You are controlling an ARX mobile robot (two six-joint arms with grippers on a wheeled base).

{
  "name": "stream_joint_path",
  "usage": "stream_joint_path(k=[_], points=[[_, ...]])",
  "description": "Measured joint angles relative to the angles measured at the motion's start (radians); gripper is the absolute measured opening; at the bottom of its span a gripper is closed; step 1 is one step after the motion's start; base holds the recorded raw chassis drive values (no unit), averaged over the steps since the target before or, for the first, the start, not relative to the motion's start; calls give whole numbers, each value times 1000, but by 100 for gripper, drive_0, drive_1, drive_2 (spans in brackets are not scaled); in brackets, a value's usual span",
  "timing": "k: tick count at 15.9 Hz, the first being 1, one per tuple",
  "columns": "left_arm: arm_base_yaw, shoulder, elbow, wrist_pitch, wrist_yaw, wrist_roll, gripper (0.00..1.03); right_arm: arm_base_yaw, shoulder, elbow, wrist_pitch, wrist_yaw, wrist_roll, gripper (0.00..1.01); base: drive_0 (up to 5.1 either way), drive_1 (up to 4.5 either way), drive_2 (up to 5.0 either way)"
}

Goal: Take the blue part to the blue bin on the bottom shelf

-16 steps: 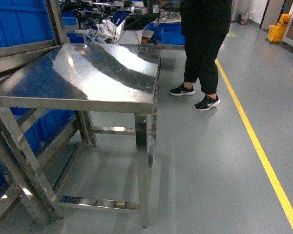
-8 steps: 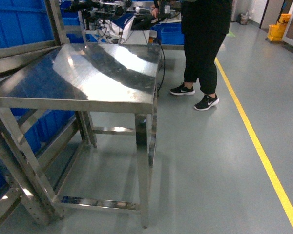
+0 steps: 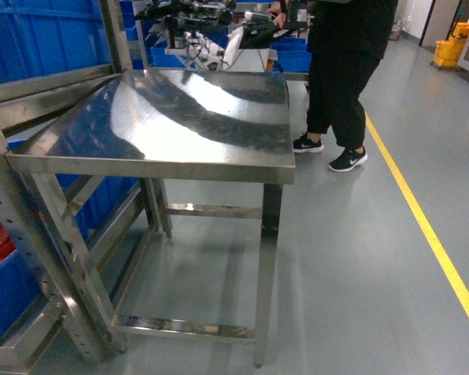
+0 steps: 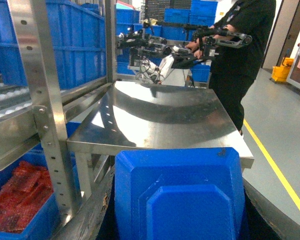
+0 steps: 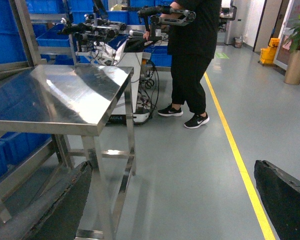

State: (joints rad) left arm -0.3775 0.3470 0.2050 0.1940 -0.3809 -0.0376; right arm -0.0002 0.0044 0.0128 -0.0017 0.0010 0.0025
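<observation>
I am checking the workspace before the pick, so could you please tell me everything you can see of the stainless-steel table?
The stainless-steel table has a flat, shiny rectangular top that mirrors the lights and nothing resting on it. Four square steel legs join low crossbars near the grey floor. It stands upright, its left side close against the perforated steel rack holding blue bins; whether they touch is unclear. A person in black stands beyond its far right corner.

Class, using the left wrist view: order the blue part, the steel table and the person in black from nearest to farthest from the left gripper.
1. Blue part: bottom centre, right at the gripper.
2. Steel table: middle, just beyond.
3. Person: upper right, behind the table.
</observation>
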Motion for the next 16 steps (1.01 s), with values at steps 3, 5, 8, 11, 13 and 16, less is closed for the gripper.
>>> stream_joint_path(k=[3,5,8,11,13,16], points=[[0,0,0,-2,0,0,44,0,0,0,-4,0,0,98,-490,255,255],[1,0,0,-1,-1,0,44,0,0,0,-4,-1,0,98,-501,245,245],[1,0,0,-3,0,0,44,0,0,0,-3,-1,0,98,-500,245,245],[1,-1,0,1,0,0,44,0,0,0,-1,-1,0,98,-505,241,241],[1,-1,0,1,-1,0,44,0,0,0,-1,-1,0,98,-496,250,250],[0,0,0,0,0,0,44,0,0,0,-3,-1,0,98,-506,239,239]])
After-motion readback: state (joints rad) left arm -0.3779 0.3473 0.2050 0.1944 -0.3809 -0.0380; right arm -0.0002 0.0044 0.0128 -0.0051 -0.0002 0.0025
